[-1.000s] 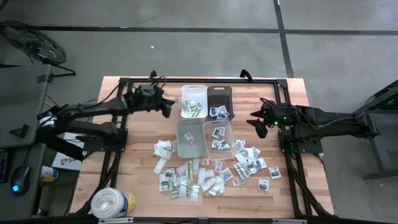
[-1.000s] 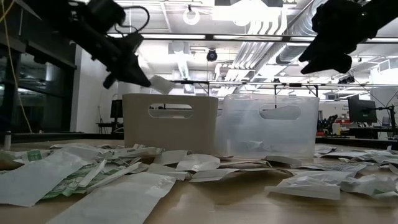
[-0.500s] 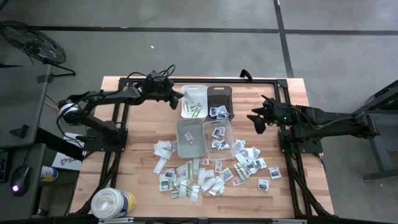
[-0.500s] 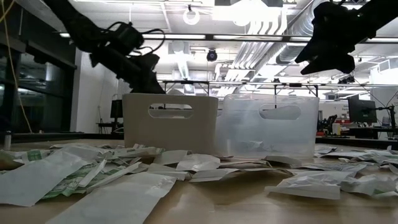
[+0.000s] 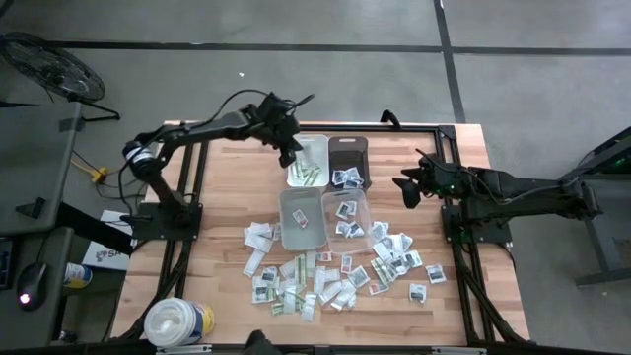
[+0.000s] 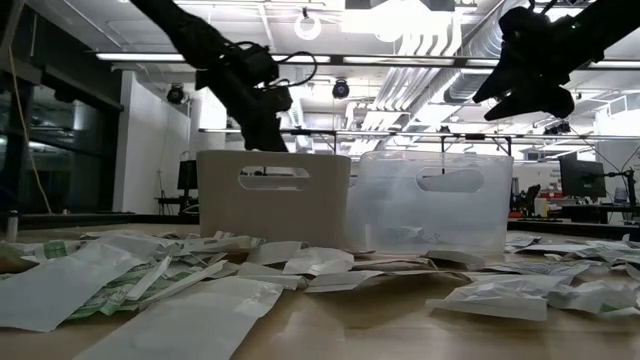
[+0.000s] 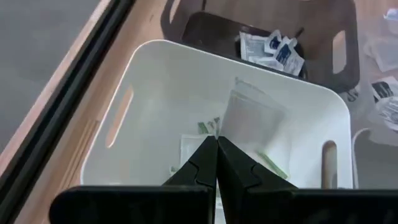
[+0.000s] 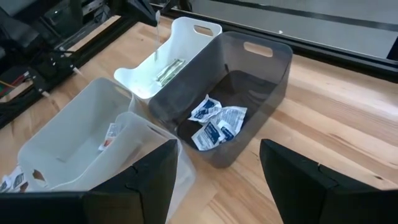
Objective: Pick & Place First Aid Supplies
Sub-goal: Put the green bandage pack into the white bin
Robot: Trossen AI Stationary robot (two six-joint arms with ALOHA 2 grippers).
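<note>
White bin: from overhead, the left gripper (image 5: 289, 150) now hangs over the white bin (image 5: 314, 148) at the table's far side; a second ago it was out beyond the bin's left edge, so the arm has swung in across it.
Loose supplies: most of the first aid supplies (image 5: 325, 281) lie scattered on the wood on the near side of the bins, well apart from either gripper.
Right arm: the right gripper (image 5: 407, 189) waits beside the dark bin (image 5: 348, 161), fingers spread wide, nothing in them, barely moved.
Table-level view: the left gripper (image 6: 262, 122) now sits right above the back of the grey bin (image 6: 273, 198); the pale packet that showed at its tip a second ago is out of sight.
Left wrist view: the fingertips (image 7: 217, 152) are pressed flat together over the white bin (image 7: 155, 106), and a packet (image 7: 249, 118) still hangs from them, not yet let go.
Right wrist view: a few packets (image 8: 214, 121) already lie in the dark bin (image 8: 249, 81).
Meaning: one more packet looks about to be delivered; a big pile remains.
</note>
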